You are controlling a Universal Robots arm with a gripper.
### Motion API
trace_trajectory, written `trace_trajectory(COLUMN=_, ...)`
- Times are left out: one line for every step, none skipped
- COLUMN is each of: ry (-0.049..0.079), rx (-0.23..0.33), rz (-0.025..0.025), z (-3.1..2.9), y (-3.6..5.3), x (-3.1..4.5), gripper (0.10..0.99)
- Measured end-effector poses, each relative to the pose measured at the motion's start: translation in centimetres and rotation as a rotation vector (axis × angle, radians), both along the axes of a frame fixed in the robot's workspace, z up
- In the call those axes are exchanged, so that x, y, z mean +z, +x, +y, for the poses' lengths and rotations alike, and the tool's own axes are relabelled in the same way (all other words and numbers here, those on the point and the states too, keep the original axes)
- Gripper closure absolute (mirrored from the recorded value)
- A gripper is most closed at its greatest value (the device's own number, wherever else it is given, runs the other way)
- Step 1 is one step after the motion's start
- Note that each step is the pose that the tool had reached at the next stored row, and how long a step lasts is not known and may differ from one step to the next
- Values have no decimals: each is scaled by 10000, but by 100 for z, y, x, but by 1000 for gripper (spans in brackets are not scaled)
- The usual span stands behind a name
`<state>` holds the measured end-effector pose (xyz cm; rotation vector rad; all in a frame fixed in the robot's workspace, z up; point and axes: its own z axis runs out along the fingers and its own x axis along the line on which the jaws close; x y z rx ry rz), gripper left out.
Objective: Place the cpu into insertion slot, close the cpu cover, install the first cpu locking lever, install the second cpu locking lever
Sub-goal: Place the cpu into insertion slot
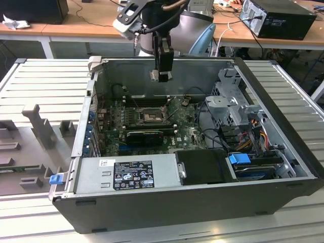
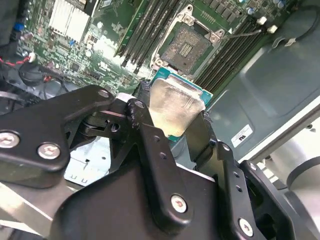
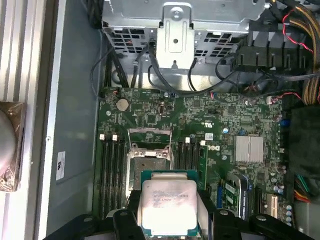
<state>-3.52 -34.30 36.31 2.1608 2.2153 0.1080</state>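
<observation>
In the exterior view, the gripper (image 1: 162, 76) is being held over the open computer case (image 1: 152, 202), its arm pointing straight down. The cpu (image 1: 156, 75) is being carried at its tip, well above the insertion slot (image 1: 149, 115), which is lying uncovered on the green circuit board (image 1: 185, 132).

In the second wrist view, the cpu (image 2: 175, 107) is being clamped by its edges between the black fingers (image 2: 150, 132). Its pale silver top is being turned toward the camera, and the gripper (image 2: 175, 114) is being kept wide open around it. Beyond the chip, the insertion slot (image 2: 186, 48) is being shown open, its dark contact field bare, with long memory slots (image 2: 145, 30) flanking it. No contact is being made between chip and socket.

In the first wrist view, the cpu (image 3: 169, 202) is being gripped flat by the gripper (image 3: 169, 216), and the near part of the insertion slot (image 3: 149, 162) is being overlapped by it.
</observation>
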Motion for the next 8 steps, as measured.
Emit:
trace_trajectory(ry=-1, rx=-175, rz=18, z=0, y=0, x=-4, gripper=561)
trace_trajectory(ry=-2, rx=-343, rz=130, z=0, y=0, x=-13, gripper=561)
trace_trajectory(ry=-4, rx=-488, rz=243, z=0, y=0, x=-22, gripper=561)
trace_trajectory(ry=-4, rx=-562, rz=267, z=0, y=-1, x=-32, gripper=561)
trace_trajectory(ry=-3, rx=-593, rz=270, z=-1, y=0, x=-45, gripper=561)
trace_trajectory(ry=-2, rx=-617, rz=271, z=-1, y=1, x=-65, gripper=561)
trace_trajectory(ry=-3, rx=-618, rz=271, z=-1, y=2, x=-85, gripper=561)
trace_trajectory(ry=-4, rx=-620, rz=271, z=-1, y=2, x=-102, gripper=561)
